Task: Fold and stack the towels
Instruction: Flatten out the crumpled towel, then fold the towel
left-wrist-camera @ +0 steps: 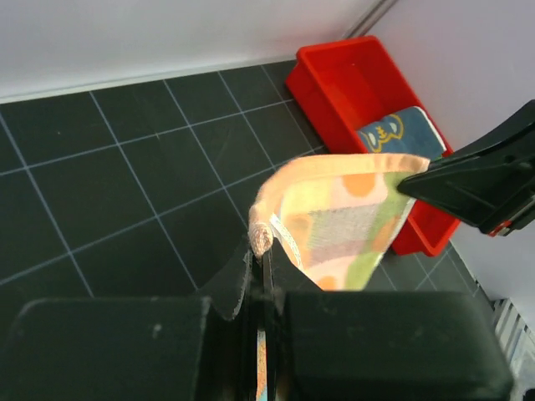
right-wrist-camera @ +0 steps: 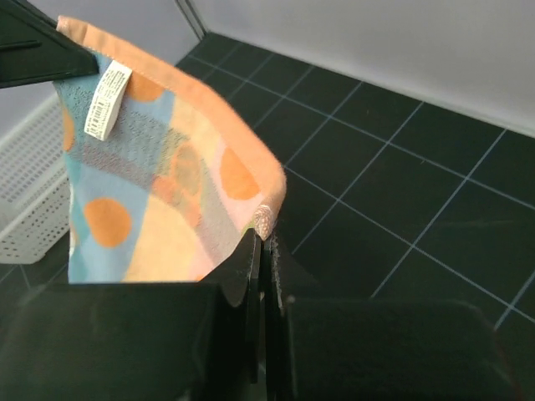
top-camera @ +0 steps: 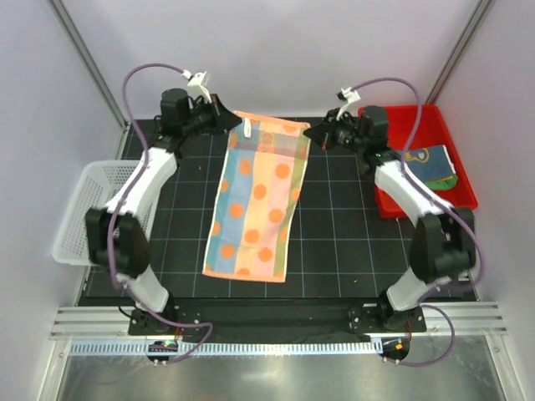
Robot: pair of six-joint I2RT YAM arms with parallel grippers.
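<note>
The pale towel with orange dots and pink, blue and green patches hangs stretched over the black mat. My left gripper is shut on its far left corner. My right gripper is shut on its far right corner. The far edge is lifted; the near edge is in the air too. A white label hangs near the far edge. The tiger towel with its dark blue edge lies folded in the red bin, also seen in the left wrist view. The green towel is partly hidden under it.
A red bin stands at the back right of the mat. A white mesh basket hangs off the mat's left edge. Grey walls close the back and sides. A metal rail runs along the near edge.
</note>
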